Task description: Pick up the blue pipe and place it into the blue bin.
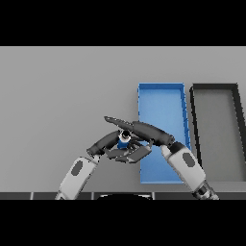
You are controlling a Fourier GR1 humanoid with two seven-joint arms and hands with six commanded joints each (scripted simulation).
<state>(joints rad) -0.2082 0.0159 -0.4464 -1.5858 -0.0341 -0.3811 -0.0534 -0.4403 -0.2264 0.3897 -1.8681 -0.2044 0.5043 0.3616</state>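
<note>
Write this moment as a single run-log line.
right hand: open around blue pipe | left hand: holding pipe | pipe: left of blue bin, not inside | black bin: right of blue bin

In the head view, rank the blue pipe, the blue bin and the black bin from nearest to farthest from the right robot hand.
1. Blue pipe: between the fingers of the right robot hand.
2. Blue bin: partly under that hand, extending to its right.
3. Black bin: farthest, on the right beyond the blue bin.

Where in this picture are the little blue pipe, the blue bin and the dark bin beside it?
blue pipe (123, 142): head view, on its blue body between the two hands.
blue bin (161, 103): head view, on the bare floor near its far end.
dark bin (217, 129): head view, on its grey floor.
</note>
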